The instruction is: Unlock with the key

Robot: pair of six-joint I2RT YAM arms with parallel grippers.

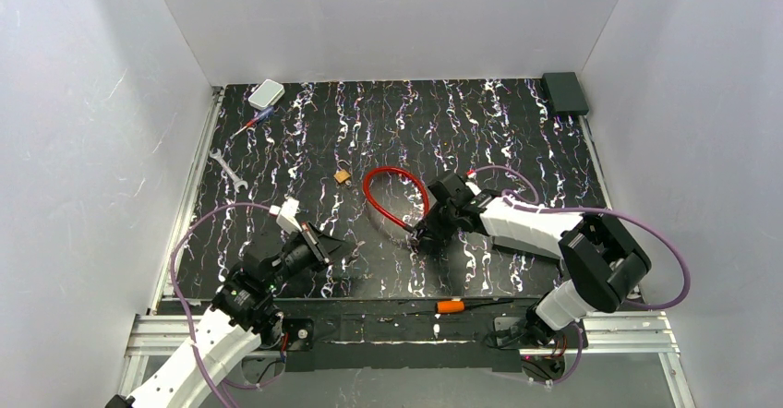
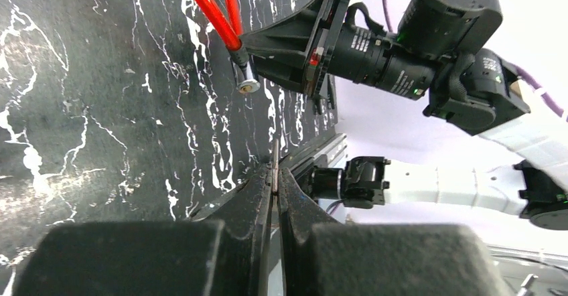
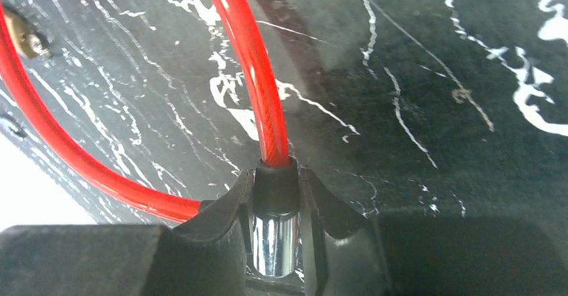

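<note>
A red cable lock (image 1: pixel 370 198) lies looped mid-table. My right gripper (image 1: pixel 421 235) is shut on the black collar where the red cable (image 3: pixel 249 61) enters its chrome barrel. In the left wrist view the barrel's end (image 2: pixel 248 83) sticks out of the right gripper (image 2: pixel 249 49) and faces my left gripper (image 2: pixel 274 173). That one is shut on the key (image 2: pixel 274 157), a thin silvery sliver seen edge-on, a short way from the barrel. From above, the left gripper (image 1: pixel 340 246) sits left of the right one; the key is too small to see.
A small brass padlock (image 1: pixel 343 176) lies left of the cable loop. A silver wrench (image 1: pixel 228 170) is at the left edge, a screwdriver (image 1: pixel 251 124) and white box (image 1: pixel 266 93) at the back left, a black box (image 1: pixel 564 92) back right, an orange-handled tool (image 1: pixel 451 306) at the front.
</note>
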